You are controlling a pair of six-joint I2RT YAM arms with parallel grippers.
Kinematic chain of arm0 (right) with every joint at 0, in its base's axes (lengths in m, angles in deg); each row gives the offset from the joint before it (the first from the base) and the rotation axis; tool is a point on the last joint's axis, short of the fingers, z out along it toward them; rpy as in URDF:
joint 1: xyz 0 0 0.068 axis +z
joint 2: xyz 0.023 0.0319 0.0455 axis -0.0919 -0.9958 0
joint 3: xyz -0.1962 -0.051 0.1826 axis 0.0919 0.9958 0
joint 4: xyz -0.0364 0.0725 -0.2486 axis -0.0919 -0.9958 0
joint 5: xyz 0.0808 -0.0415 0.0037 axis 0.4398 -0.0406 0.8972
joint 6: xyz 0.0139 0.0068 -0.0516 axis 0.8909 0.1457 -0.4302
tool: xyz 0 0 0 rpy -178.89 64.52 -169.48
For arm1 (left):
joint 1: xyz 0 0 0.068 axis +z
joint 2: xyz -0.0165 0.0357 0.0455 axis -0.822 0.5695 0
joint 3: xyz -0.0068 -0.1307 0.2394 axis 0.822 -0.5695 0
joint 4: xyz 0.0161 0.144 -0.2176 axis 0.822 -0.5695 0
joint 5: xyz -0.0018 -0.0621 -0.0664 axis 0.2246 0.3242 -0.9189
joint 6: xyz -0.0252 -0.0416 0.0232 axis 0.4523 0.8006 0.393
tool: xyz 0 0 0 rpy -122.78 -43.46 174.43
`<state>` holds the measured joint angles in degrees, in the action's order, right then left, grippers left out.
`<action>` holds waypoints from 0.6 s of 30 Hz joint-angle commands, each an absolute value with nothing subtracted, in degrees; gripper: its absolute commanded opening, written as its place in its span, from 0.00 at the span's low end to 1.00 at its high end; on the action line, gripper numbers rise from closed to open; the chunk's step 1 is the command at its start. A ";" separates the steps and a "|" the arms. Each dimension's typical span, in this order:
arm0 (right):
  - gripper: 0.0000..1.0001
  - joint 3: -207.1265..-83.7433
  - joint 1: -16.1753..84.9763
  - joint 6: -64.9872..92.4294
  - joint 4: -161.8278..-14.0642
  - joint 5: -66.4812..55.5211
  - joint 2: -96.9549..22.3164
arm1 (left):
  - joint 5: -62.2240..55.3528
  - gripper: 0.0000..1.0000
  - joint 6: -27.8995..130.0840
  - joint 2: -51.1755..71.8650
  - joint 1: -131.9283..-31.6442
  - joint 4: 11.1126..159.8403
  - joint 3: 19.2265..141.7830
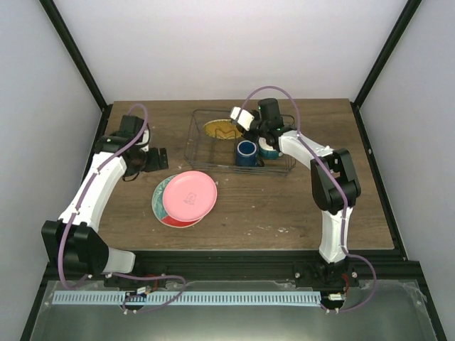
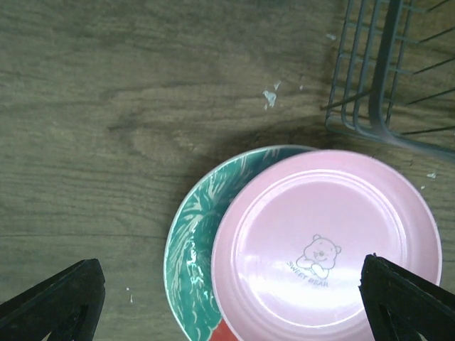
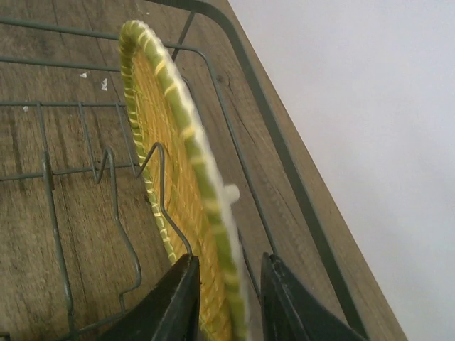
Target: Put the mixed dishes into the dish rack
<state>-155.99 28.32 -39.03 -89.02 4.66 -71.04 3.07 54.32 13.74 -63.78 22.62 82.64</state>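
Right gripper (image 3: 227,288): opening around the rim of the woven-pattern plate (image 3: 167,142), which stands on edge between the jaws, inside the dish rack (image 2: 384,67).
Left gripper (image 2: 229,291): jaws spread wide; the pink plate (image 2: 323,245) lies flat below and between them, on top of a green plate (image 2: 192,241).
Blue mug (image 1: 246,151): in the rack, just beside the right jaws.

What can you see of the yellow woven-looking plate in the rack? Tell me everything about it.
The woven-pattern plate is round. Its face is orange-yellow with a basket-weave look, its rim is striped green and yellow, and its back is pale. The material cannot be told from here. It stands on edge, leaning a little, at the far left end of the dish rack, among the wire dividers. The right gripper is opening around its rim, one finger on each side.
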 commanded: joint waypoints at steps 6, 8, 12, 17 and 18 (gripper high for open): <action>0.41 -158.25 29.81 -37.11 -90.32 0.73 -68.38 | 0.43 0.99 56.18 11.67 -63.47 20.60 77.95; 0.44 -158.39 30.34 -36.75 -91.54 -0.42 -67.01 | 0.43 0.98 56.55 11.54 -63.46 20.14 76.95; 0.53 -158.57 32.27 -36.00 -94.94 -3.99 -63.32 | 2.82 0.98 57.73 11.14 -63.39 19.83 74.37; 0.77 -159.24 35.62 -31.46 -100.84 -6.86 -57.67 | 4.74 0.99 58.53 12.64 -63.46 20.13 71.97; 0.85 -159.25 36.42 -29.93 -101.95 -7.66 -56.53 | 5.35 0.99 58.64 13.18 -63.42 20.24 71.49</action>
<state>-156.08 33.41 -34.83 -96.96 -4.37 -62.76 2.94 57.36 12.54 -63.78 20.65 73.00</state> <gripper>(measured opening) 0.748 0.986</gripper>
